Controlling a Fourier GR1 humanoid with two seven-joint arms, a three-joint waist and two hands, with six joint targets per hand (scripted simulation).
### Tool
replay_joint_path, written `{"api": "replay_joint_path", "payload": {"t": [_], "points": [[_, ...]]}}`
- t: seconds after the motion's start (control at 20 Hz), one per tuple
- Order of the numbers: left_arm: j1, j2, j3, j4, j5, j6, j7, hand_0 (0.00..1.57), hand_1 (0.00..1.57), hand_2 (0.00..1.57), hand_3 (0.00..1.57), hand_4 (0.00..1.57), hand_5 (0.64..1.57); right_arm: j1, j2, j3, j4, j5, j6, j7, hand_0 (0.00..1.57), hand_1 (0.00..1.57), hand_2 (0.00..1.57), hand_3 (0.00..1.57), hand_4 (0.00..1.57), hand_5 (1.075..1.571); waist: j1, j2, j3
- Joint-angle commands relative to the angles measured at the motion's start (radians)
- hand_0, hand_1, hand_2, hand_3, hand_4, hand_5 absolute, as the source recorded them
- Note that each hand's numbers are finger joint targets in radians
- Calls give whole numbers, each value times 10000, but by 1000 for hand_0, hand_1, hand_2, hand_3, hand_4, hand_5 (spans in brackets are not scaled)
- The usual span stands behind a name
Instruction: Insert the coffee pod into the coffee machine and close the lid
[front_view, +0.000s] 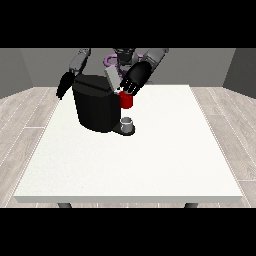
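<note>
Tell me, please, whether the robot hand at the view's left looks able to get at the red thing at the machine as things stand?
Probably not directly. That robot hand hangs beyond the coffee machine, whose black body stands between it and the red thing. The other robot hand is already right over it.

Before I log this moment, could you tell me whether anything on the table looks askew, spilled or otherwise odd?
Nothing stands out. The coffee machine stands upright on the white table, its grey lid raised. The hand at the view's right is above a red thing at the machine. No spill shows.
</note>
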Motion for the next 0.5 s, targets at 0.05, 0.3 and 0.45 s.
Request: {"api": "replay_joint_path", "payload": {"t": [0.05,0.3,0.45], "points": [[-10,-223,-5,-179,41,173,-280,1207,1207,1244,1206,356,1571,-33,-348,-386,325,-143,88,-481,0,0,0,0,0,1571,150,155,11],[-296,191,225,79,-36,345,-271,1189,1189,1207,1172,362,1571,122,209,183,-4,148,-167,-132,0,0,0,0,0,1571,-234,154,8],[120,-191,-223,-287,-448,1043,-561,1269,1269,1275,1176,171,1571,-271,-213,-266,164,-117,19,-46,0,0,0,0,0,1571,47,221,8]]}}
